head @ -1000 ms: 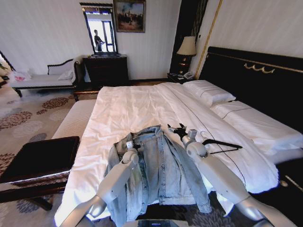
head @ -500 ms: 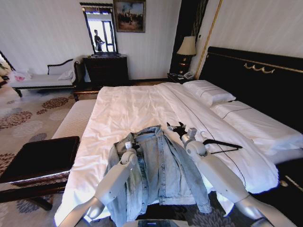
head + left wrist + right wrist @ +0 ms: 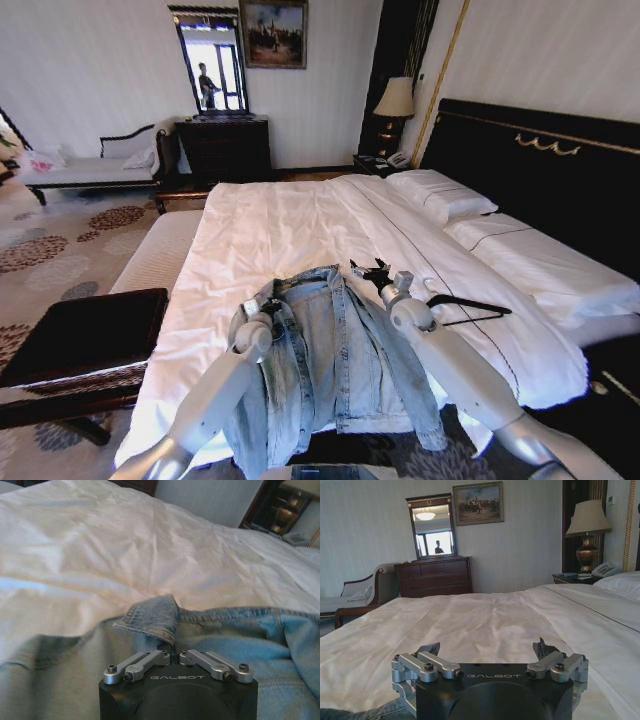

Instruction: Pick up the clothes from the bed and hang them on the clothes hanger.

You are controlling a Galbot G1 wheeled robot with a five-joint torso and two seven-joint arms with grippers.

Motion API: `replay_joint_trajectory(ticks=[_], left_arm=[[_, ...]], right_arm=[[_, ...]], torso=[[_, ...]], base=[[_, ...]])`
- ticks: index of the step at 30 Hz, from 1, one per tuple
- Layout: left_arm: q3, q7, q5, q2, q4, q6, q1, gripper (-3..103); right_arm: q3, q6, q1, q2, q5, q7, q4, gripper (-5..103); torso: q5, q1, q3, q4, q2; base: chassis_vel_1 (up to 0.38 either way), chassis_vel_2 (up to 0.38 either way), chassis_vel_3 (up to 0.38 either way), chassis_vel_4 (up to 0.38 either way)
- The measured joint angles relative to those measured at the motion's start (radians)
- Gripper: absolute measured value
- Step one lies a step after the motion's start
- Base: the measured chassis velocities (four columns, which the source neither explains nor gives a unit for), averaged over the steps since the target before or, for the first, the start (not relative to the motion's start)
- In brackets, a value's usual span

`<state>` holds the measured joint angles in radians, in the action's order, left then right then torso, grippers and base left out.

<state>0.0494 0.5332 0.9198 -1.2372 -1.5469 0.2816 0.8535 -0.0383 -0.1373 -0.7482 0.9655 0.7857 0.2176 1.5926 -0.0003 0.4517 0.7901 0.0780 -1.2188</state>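
Presently on the bed (image 3: 300, 225), white duvet, black headboard:

Jacket (image 3: 345, 360) — light-blue denim, lying open at the bed's near side, collar toward the far side, hem and one sleeve hanging over the near edge. Its left shoulder is bunched and lifted off the duvet.

Left hand (image 3: 268, 308) — at the jacket's left shoulder, beside the collar. The left wrist view shows the left hand (image 3: 173, 654) clenched on a raised fold of denim, fingers drawn together on the cloth.

Right hand (image 3: 372, 272) — just beyond the jacket's right shoulder, above the duvet, between jacket and pillows. The right wrist view shows the right hand (image 3: 489, 652) released, fingers spread wide, nothing between them, a scrap of denim at the edge below it.

Hanger (image 3: 470, 308) — thin, black, flat on the duvet just right of the jacket's right shoulder, near the right arm, apart from the jacket.
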Motion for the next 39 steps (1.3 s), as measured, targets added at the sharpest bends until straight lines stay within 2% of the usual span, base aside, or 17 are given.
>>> replay_joint_trajectory(ticks=[9,15,21,33,39], left_arm=[[0.052,0.008,0.050,0.086,-0.079,-0.002,0.054,3],[0.081,-0.015,0.062,0.135,-0.118,-0.007,0.114,3],[0.105,-0.018,0.050,0.149,-0.141,-0.027,0.153,3],[0.156,-0.046,0.044,0.164,-0.140,-0.027,0.201,3],[0.166,-0.069,0.000,0.156,-0.117,-0.027,0.223,0]], right_arm=[[-0.002,-0.004,-0.014,-0.009,0.002,0.003,0.026,100],[-0.007,-0.011,-0.040,-0.016,0.008,0.010,0.058,100],[-0.011,-0.012,-0.058,-0.016,0.005,0.012,0.069,100],[-0.032,-0.017,-0.112,-0.026,0.001,0.017,0.112,100],[-0.040,-0.020,-0.133,-0.035,0.001,0.021,0.133,100]], torso=[[0.0000,0.000,0.000,0.0001,0.000],[0.0001,0.000,0.000,0.0001,0.000],[0.0001,0.000,0.000,0.0001,0.000],[0.0003,0.000,0.000,0.0002,0.000],[0.0002,0.000,0.000,0.0000,0.000]], base=[[0.000,0.000,0.000,0.000],[0.000,0.000,0.000,0.000],[0.000,0.000,0.000,0.000],[0.000,0.000,0.000,0.000],[0.000,0.000,0.000,0.000]])
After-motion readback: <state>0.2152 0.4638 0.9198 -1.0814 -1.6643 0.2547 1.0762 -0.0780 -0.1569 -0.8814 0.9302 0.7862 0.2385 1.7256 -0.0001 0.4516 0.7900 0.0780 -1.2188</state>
